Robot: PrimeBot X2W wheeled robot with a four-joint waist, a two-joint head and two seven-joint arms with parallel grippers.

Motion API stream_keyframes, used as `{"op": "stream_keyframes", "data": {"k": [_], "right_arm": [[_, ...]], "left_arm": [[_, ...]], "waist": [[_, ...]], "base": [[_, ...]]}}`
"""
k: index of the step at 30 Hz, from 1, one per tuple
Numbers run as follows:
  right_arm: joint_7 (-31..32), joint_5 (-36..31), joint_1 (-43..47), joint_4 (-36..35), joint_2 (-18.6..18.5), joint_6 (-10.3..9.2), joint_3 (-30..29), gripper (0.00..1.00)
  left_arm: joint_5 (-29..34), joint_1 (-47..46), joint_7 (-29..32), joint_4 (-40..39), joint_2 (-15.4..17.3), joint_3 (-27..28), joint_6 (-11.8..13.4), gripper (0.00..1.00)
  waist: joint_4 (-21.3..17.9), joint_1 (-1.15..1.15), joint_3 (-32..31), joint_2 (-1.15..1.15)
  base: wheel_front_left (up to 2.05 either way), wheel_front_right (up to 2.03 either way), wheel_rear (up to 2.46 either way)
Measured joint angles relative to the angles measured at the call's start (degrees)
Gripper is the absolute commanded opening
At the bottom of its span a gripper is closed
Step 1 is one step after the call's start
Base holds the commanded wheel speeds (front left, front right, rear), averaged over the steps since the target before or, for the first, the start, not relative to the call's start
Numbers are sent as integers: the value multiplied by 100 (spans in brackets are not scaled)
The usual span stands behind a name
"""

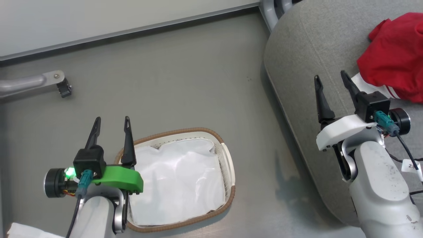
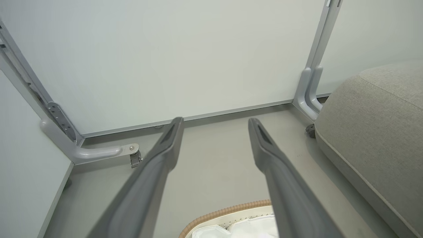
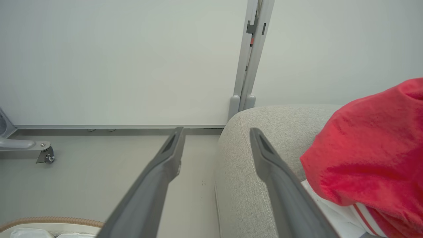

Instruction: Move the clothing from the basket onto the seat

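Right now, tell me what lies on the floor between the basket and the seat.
Nothing: in the head view the floor between the basket and the seat is bare.

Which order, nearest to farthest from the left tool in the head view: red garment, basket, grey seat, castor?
1. basket, right beside the left tool
2. castor, upper left
3. grey seat, to the right
4. red garment, on the seat, far right

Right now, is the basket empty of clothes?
Empty of clothes: the basket shows just its white liner inside. The red garment and the striped one beneath it lie on the couch cushion.
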Motion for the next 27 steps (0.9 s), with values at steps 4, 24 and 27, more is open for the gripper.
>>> {"op": "stream_keyframes", "data": {"k": [4, 24, 27], "right_arm": [[0, 34, 179, -29, 24, 0, 76, 100], [0, 115, 1199, -205, 190, 0, 303, 100], [0, 116, 1316, -214, 200, 0, 347, 100]], "left_arm": [[97, 212, 0, -51, -104, 204, -51, 100], [320, 1368, 0, -300, -307, 806, -294, 100], [171, 1470, 0, -307, -311, 814, -324, 100]], "waist": [[125, 0, -125, 0], [486, 0, -930, 0], [499, 0, -1029, 0]], "base": [[0, 0, 0], [0, 0, 0], [0, 0, 0]]}}
